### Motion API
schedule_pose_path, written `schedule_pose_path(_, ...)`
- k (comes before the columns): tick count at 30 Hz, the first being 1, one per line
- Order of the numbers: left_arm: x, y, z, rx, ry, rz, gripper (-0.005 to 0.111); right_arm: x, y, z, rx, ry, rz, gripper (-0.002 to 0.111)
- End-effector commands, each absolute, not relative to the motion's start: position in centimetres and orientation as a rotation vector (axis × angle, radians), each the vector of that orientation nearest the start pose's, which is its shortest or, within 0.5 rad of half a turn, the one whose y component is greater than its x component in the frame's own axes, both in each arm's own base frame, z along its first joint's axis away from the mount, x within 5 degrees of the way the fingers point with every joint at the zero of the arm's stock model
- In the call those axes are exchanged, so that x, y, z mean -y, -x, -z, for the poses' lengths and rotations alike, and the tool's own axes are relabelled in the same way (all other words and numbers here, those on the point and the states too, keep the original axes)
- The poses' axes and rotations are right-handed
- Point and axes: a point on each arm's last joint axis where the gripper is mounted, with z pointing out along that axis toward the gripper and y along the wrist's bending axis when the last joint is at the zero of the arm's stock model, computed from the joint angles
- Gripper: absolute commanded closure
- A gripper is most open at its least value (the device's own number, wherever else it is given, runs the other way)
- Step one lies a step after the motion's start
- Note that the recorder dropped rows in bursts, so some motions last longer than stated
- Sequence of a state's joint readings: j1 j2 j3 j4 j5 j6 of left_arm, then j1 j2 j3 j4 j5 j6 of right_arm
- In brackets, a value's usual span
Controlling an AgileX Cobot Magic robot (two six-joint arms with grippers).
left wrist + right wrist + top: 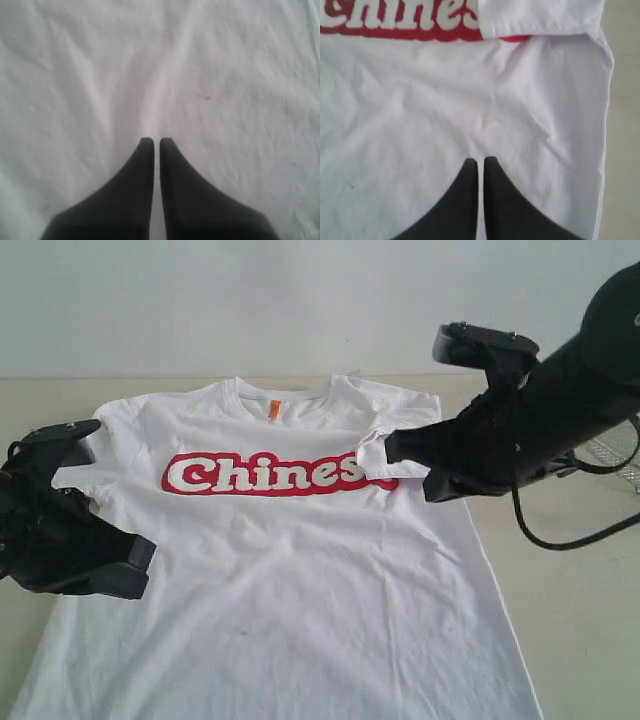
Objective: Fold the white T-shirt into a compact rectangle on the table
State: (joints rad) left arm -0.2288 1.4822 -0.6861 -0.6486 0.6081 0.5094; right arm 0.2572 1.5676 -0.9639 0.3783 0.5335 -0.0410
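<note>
Beige table (580, 640) holds white T-shirt (300, 590) lettered "Chines" (end covered).

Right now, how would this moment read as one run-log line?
shirt: white T-shirt flat, print up, on table | fold: one sleeve turned in over lettering | left gripper: shut, empty | right gripper: shut, empty
</note>
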Motion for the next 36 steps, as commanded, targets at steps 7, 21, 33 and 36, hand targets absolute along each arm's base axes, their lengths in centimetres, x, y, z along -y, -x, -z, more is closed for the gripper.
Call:
schedule_pose_path(7,8.8,-23.4,-18.4,-2.761,-0.342,0.582,0.102,-8.2,-36.5,-20.2,-2.54,-0.046,-0.356,0.109)
schedule_pose_path(21,8.9,-23.5,-18.4,-2.756,-0.333,0.583,0.102,-7.7,-45.6,-15.4,-2.564,-0.182,-0.378,0.109)
schedule_pose_path(33,9.1,-23.5,-18.5,-2.754,-0.284,0.629,0.102,-7.5,-46.7,-13.0,-2.512,-0.285,-0.37,0.109)
schedule_pose_path(36,9.1,-23.5,-18.5,-2.754,-0.284,0.629,0.102,-7.4,-47.0,-13.2,-2.463,-0.312,-0.371,0.109)
